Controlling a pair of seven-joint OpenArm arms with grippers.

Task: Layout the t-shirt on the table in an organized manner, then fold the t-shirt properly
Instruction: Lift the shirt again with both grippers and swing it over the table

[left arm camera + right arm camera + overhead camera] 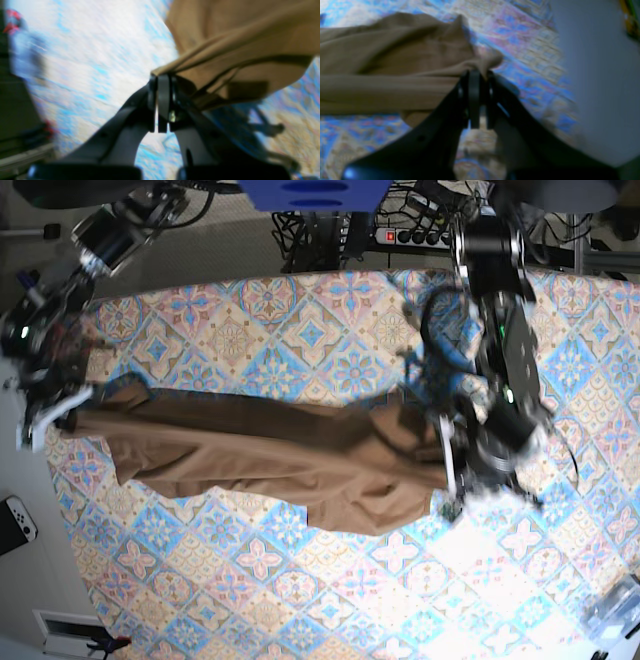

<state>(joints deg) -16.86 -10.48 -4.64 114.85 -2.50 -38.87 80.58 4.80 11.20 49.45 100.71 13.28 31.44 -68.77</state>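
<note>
The tan-brown t-shirt (270,450) hangs stretched in a long band across the table (300,580), held up at both ends. On the right of the base view my left gripper (452,452) is shut on one end of the cloth; its wrist view shows the t-shirt (240,50) pinched at the left gripper (161,77) tips. On the left of the base view my right gripper (75,402) is shut on the other end. The right wrist view shows the t-shirt (390,65) bunched at the right gripper (477,73) tips. All views are blurred.
The patterned table cloth (525,45) runs to the left edge, where a bare grey-white strip of the table top and a game controller (18,520) lie. A power strip and cables (420,230) sit behind the table. A clear object (618,615) rests at the front right corner.
</note>
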